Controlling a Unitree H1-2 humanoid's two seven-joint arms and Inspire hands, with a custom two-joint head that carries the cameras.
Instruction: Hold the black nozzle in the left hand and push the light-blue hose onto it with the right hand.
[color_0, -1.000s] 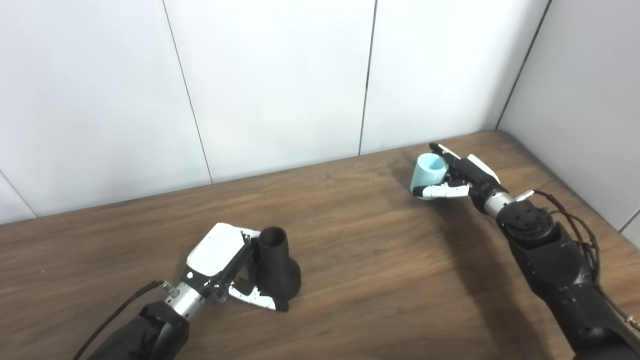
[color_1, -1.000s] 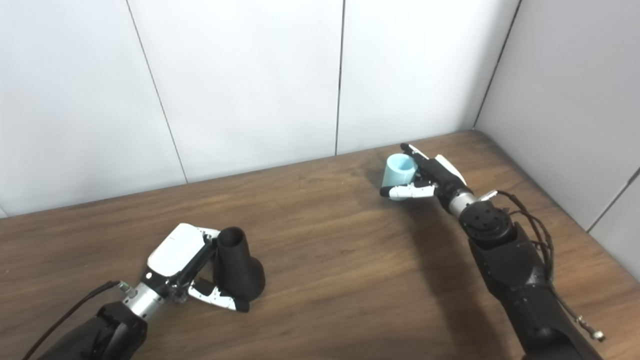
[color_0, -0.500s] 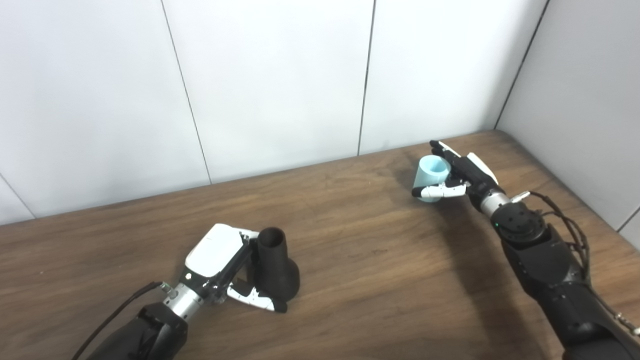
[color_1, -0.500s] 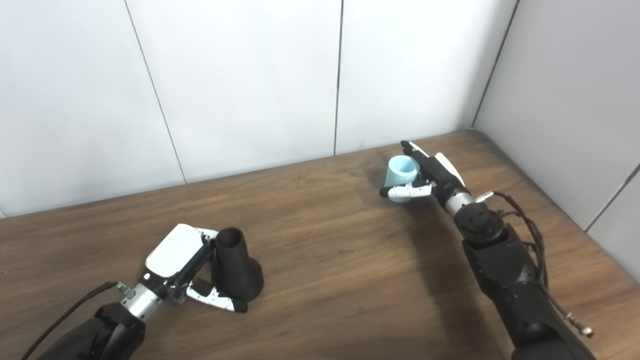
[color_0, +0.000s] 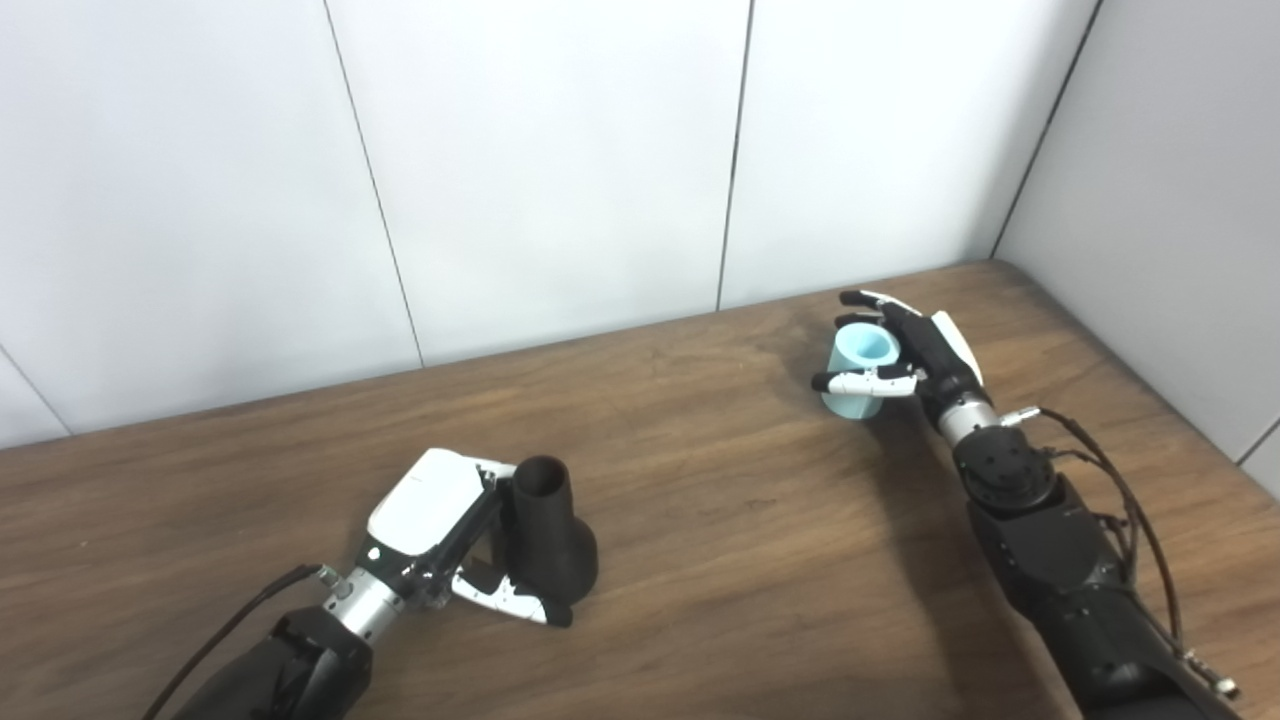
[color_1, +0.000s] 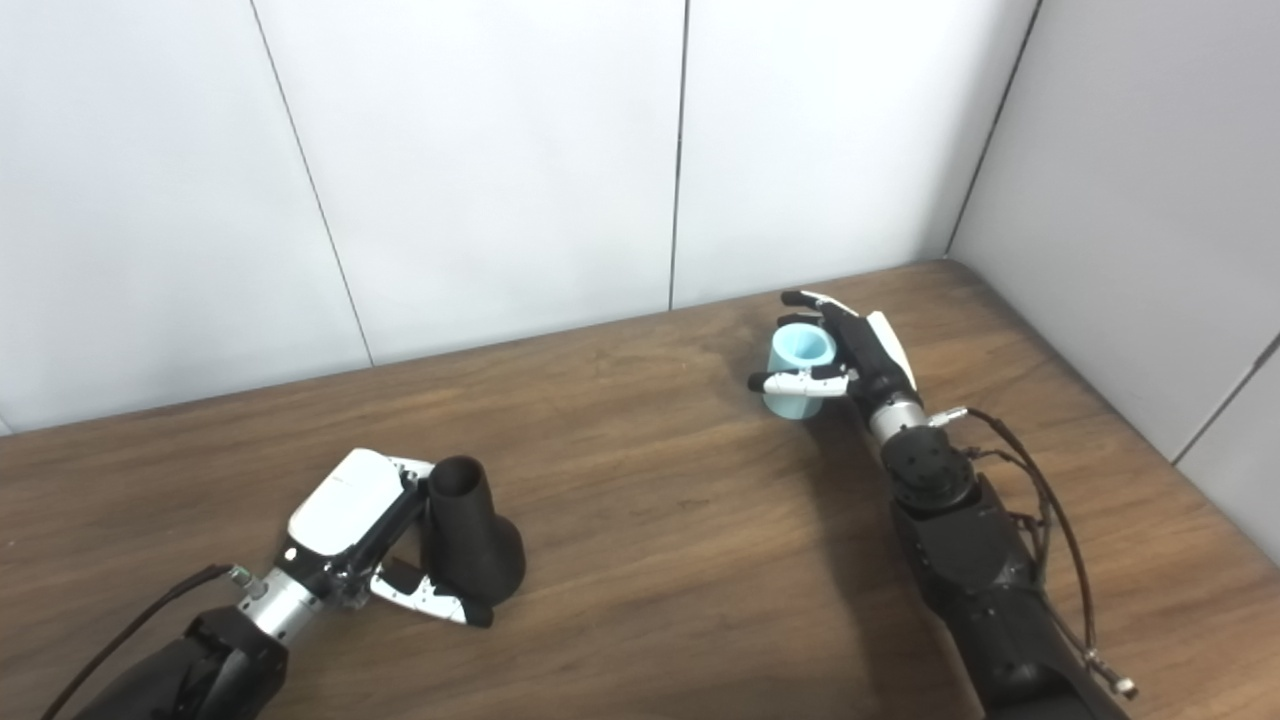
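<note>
I keep the black nozzle (color_0: 548, 538) upright on the wooden table (color_0: 740, 530), near the front left part. My left hand (color_0: 440, 535) is beside it on its left, with the thumb (color_0: 510, 603) going around the wide base in front and the other fingers behind the narrow neck. I think the hand is closed on the nozzle, but the fingers at the back are hidden, so how firm the grip is I cannot tell. I hold it this way so that the narrow open end stays free for the hose, and the wide base gives it support on the table.

The long axis of the nozzle goes almost straight up, leaning slightly away from me; its wide flared end is down and its round opening points to the ceiling.

The light-blue hose (color_0: 860, 375) is a short piece of tube, well apart from the nozzle, at the far right of the table. My right hand (color_0: 915, 350) wraps it: the thumb (color_0: 860, 382) lies across its front and the fingers curl around its back side, so it is held from the side and both ends stay open. Its axis is also near upright, with the open mouth upward. In my judgement the two parts are not yet aligned; the hose mouth must turn toward the top of the nozzle.
</note>
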